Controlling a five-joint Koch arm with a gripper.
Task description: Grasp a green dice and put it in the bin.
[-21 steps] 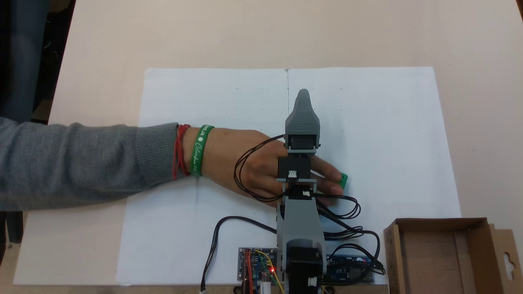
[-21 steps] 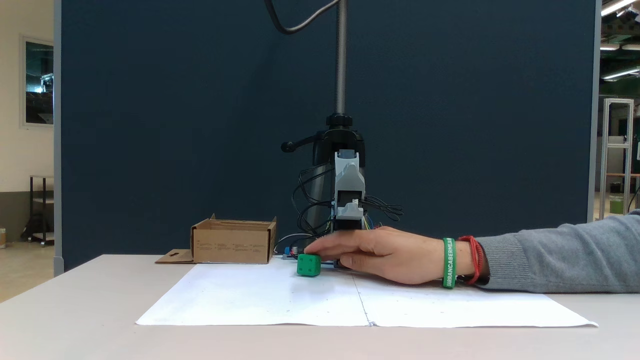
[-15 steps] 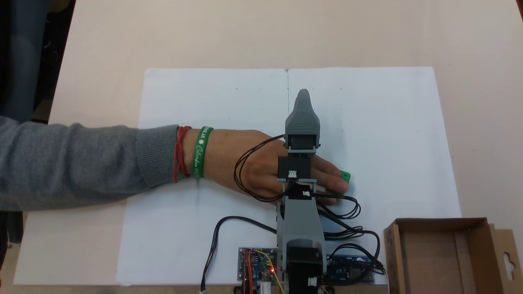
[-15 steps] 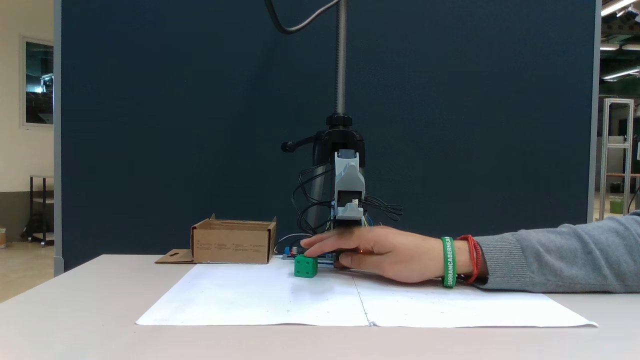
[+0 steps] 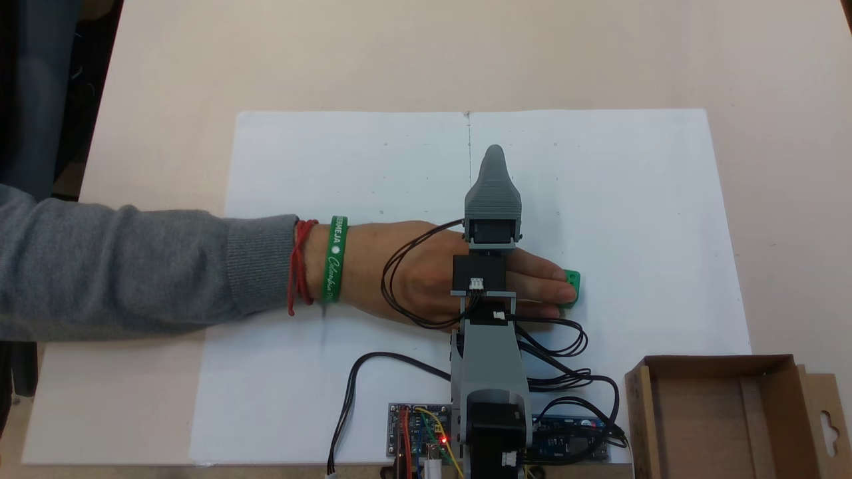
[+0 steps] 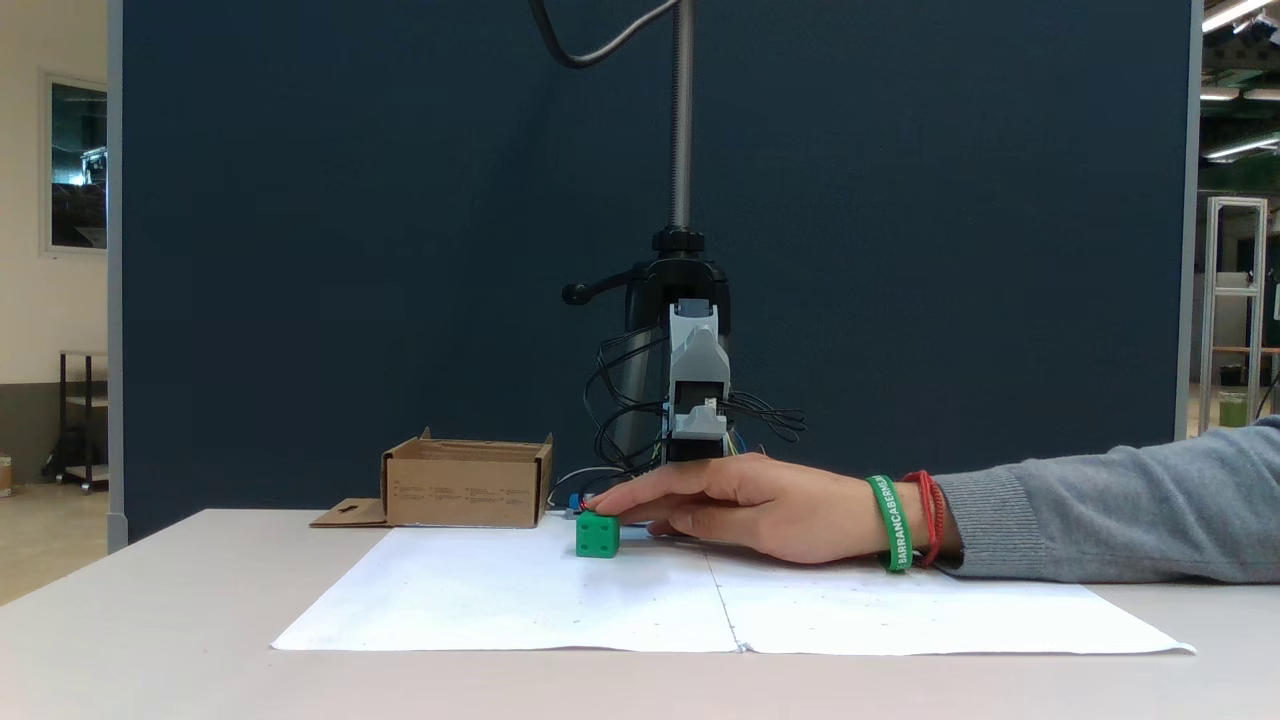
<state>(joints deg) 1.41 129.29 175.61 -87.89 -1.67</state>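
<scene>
Green dice [image 6: 597,534] on white paper [image 5: 373,166], fingertips [image 6: 603,503] of a person's hand [image 5: 399,273] touching it; bin [image 5: 715,419] well apart; end effector [image 5: 494,154] raised, jaw state untellable.

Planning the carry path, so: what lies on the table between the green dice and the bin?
In a fixed view from above, white paper and loops of black cable lie between the green dice and the bin.
</scene>
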